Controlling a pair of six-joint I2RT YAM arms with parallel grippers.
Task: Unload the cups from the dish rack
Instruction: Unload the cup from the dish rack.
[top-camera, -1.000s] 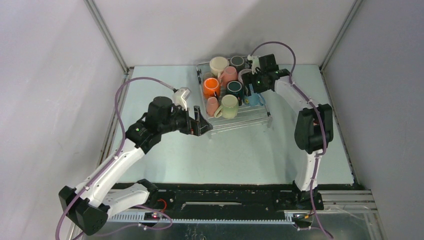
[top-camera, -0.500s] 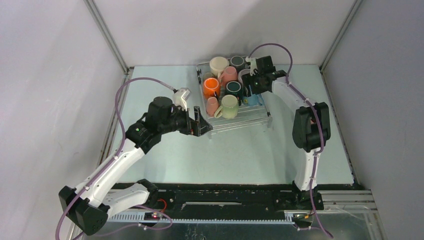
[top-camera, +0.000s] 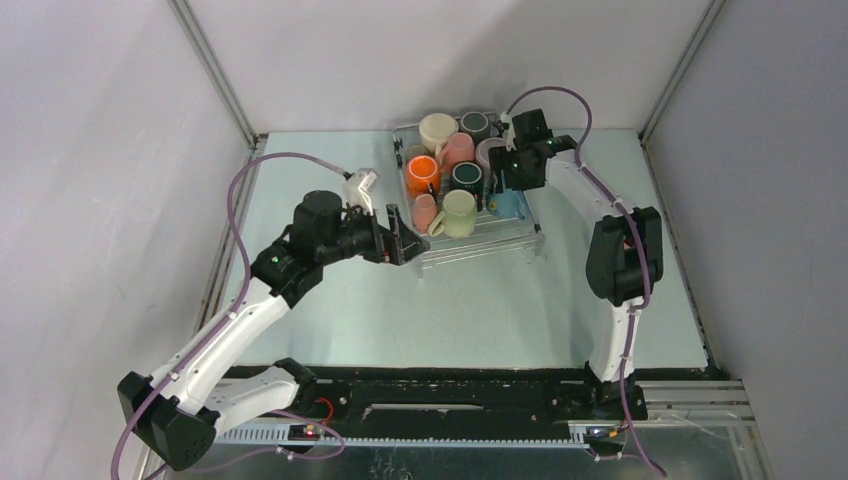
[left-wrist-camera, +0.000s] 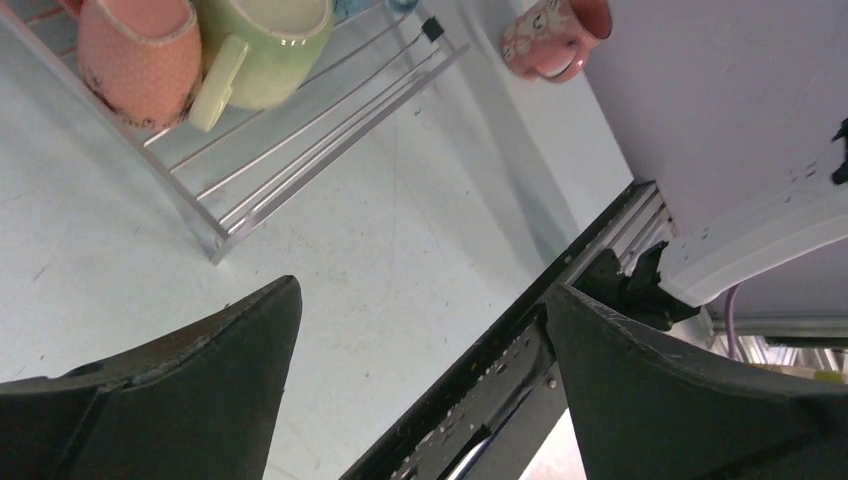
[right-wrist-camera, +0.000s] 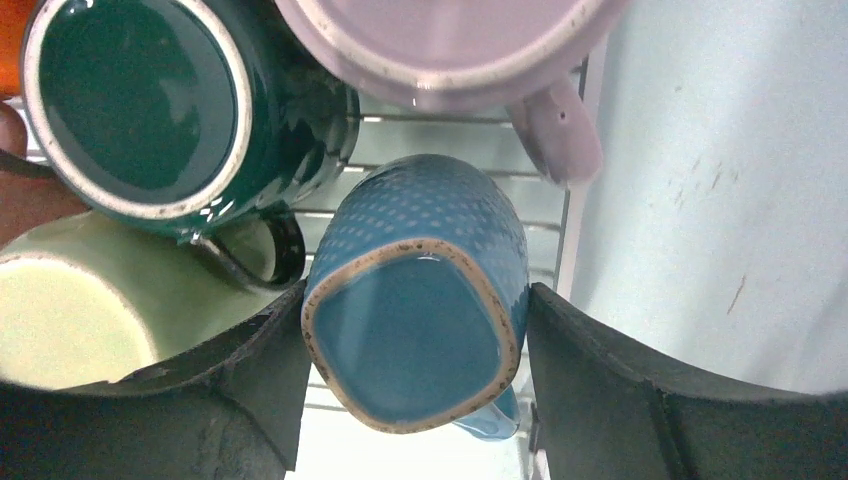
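Though its handle is half hidden, right end effector (right-wrist-camera: 415, 300) grips the blue cup (right-wrist-camera: 410, 345)

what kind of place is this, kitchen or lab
Most likely a robot test cell, not a kitchen: plain grey walls close in a table, two arms are bolted at its near edge, and a dish rack of cups stands on it.

The left gripper (left-wrist-camera: 420, 295) is hovering, gaping wide; the right gripper (right-wrist-camera: 416, 300) is pointing downward. Its jaws are clasping a blue cup (right-wrist-camera: 412, 350).
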